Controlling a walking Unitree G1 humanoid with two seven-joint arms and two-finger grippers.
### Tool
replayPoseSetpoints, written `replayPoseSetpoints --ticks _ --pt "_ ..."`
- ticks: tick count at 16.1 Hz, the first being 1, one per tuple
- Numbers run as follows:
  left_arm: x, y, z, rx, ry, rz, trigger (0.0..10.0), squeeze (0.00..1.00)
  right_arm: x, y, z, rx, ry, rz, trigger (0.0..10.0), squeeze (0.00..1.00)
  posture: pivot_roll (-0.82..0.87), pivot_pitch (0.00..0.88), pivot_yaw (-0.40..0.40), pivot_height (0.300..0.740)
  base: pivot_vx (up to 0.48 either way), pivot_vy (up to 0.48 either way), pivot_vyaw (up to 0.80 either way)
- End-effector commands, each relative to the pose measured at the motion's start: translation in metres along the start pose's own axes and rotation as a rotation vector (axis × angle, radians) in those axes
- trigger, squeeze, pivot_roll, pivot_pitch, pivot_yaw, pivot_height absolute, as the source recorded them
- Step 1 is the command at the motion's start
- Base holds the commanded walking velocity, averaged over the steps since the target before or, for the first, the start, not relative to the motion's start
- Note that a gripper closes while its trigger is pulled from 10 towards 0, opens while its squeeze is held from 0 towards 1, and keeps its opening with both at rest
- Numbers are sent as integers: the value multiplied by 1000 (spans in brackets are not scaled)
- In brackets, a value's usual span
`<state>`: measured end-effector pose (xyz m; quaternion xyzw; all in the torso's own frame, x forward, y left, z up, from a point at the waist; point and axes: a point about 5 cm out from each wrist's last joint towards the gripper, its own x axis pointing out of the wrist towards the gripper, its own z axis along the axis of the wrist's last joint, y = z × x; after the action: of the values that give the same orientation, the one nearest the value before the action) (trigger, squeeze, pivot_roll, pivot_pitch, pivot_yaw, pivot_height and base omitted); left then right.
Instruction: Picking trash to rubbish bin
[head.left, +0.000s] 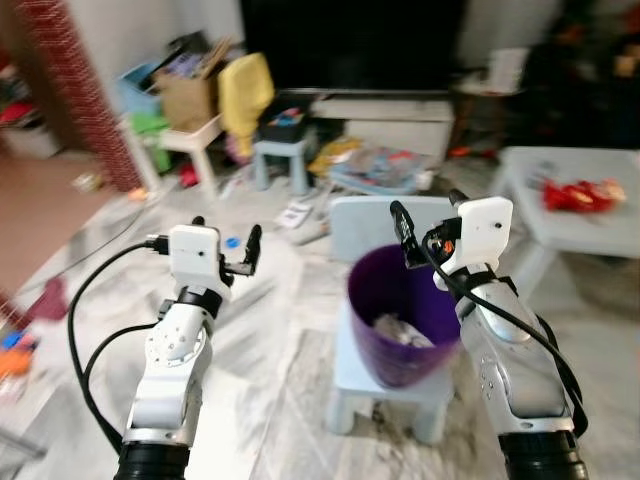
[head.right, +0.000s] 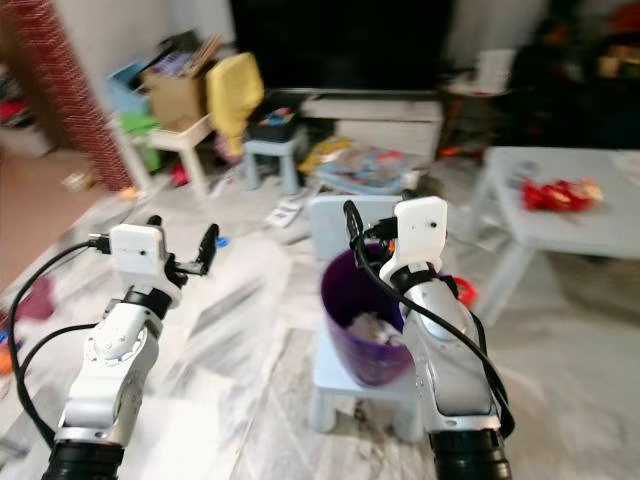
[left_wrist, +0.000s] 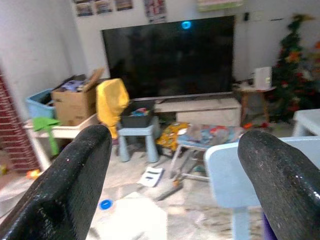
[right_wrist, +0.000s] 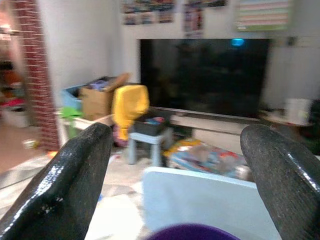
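Note:
A purple rubbish bin (head.left: 400, 318) stands on the seat of a small pale-blue chair (head.left: 385, 392) right in front of me. Crumpled white trash (head.left: 402, 330) lies inside it. My right gripper (head.left: 427, 205) is raised just above the bin's right rim, open and empty. My left gripper (head.left: 226, 232) is held up to the left of the bin over the marble floor, also open with nothing between its fingers (left_wrist: 75, 185). A white scrap of paper (head.left: 295, 213) and a blue cap (head.left: 231, 241) lie on the floor beyond. A red wrapper (head.left: 580, 193) rests on the grey table.
A low grey table (head.left: 590, 235) stands at the right. A big dark TV (head.left: 350, 45) with its low unit is at the back. Cardboard box (head.left: 188, 95), yellow bag (head.left: 246, 92), small blue stool (head.left: 282, 158) and toys clutter the back left. A brick pillar (head.left: 85, 95) rises at the left.

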<state>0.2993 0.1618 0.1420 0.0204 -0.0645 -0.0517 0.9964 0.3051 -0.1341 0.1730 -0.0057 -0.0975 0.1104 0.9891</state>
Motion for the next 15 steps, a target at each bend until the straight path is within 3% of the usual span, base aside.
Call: replayPoseSetpoints --ticks 1,5,15 --pt "3 0 2 -24 4 6 10000 0 1 -3 5 1 -12 -12 10000 0 -96 0 33 740 0 0 -800" --pt "4 1 2 -59 12 12 10000 0 1 -3 5 0 -6 -13 10000 0 -95 0 32 740 0 0 -800" --pt "5 3 2 -59 24 28 10000 0 1 -3 4 3 7 -16 10000 0 -98 0 33 740 0 0 -800"
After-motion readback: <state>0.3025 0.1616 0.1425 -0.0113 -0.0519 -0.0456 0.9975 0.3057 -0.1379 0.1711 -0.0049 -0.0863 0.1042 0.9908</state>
